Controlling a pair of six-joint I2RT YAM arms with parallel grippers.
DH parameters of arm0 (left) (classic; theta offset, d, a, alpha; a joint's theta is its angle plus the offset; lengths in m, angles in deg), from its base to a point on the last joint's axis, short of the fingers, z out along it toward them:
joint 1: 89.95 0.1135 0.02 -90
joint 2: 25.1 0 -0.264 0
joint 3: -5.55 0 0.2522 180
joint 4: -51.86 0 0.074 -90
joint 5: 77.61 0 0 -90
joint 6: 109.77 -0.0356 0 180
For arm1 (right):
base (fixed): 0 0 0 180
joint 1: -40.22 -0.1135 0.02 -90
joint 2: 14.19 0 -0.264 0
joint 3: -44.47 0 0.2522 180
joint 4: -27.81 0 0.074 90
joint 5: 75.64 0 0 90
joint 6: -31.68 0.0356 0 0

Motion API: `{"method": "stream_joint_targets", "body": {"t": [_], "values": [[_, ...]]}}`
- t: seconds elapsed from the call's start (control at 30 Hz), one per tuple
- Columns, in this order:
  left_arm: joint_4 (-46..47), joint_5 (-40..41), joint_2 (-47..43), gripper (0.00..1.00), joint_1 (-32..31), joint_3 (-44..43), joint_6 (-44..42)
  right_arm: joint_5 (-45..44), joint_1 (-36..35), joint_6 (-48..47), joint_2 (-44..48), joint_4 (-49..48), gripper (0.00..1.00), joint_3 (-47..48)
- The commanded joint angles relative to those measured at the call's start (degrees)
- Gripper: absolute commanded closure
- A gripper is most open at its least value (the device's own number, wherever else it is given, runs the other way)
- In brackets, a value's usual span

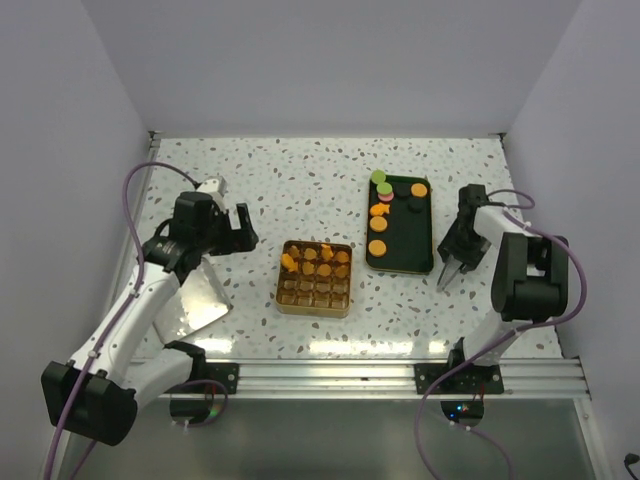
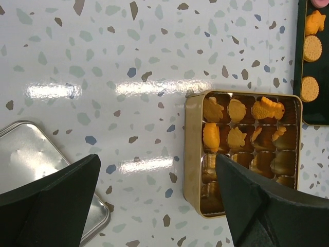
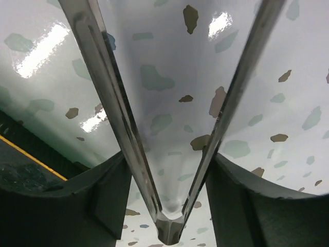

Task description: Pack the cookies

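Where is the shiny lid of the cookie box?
In the top view, the silver lid lies flat on the table's left side, under the left arm and left of the gold box.

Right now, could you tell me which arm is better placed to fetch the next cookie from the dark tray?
The right arm. Its gripper has metal tongs between its fingers, just beside the dark tray that holds the remaining loose cookies. The left tool sits on the far side of the gold tin, near the lid.
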Motion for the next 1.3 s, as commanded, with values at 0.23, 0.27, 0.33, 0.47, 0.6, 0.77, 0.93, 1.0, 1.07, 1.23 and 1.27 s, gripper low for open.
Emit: {"method": "stream_joint_targets", "body": {"t": [0.23, 0.27, 0.33, 0.47, 0.6, 0.77, 0.93, 1.0, 1.07, 1.23, 1.27], "values": [[1.1, 3.3, 1.4, 0.0, 1.0, 2.4, -0.7, -8.0, 0.1, 0.8, 0.6, 4.6, 0.18, 2.4], [0.8, 3.4, 1.8, 0.0, 1.1, 2.7, -0.5, -9.5, 0.1, 0.9, 2.2, 6.4, 0.11, 4.1], [0.1, 4.3, 3.6, 0.0, 1.4, 2.8, 0.1, -9.9, 0.1, 1.3, 4.1, 7.8, 0.02, 5.5], [-1.2, 6.5, 7.3, 0.0, 1.8, 2.2, 1.1, -6.0, 0.1, 3.3, 9.1, 10.0, 0.01, 8.5], [-4.0, 12.2, 11.1, 0.0, 2.1, 1.5, 3.6, 0.4, -0.8, 3.5, 14.8, 11.8, 0.01, 12.0], [-2.8, 13.6, 16.0, 0.01, 3.6, 4.0, 7.8, 6.3, -6.0, 3.7, 22.4, 13.2, 0.01, 11.7], [-1.3, 14.4, 19.6, 0.05, 4.3, 5.8, 10.5, 11.1, -9.0, 5.7, 28.8, 14.8, 0.02, 10.0], [0.0, 14.6, 20.3, 0.08, 4.3, 7.3, 11.6, 11.3, -9.1, 6.3, 29.9, 15.5, 0.02, 9.9], [0.9, 14.7, 20.7, 0.14, 4.3, 8.9, 12.9, 13.3, -9.2, 6.2, 31.2, 16.5, 0.01, 10.0], [2.8, 15.1, 21.3, 0.49, 4.8, 11.7, 14.9, 14.4, -9.3, 6.0, 35.4, 19.8, 0.02, 9.6], [3.6, 14.7, 21.5, 0.53, 5.1, 12.1, 15.2, 14.4, -9.3, 5.9, 36.1, 20.1, 0.02, 9.6]]}}
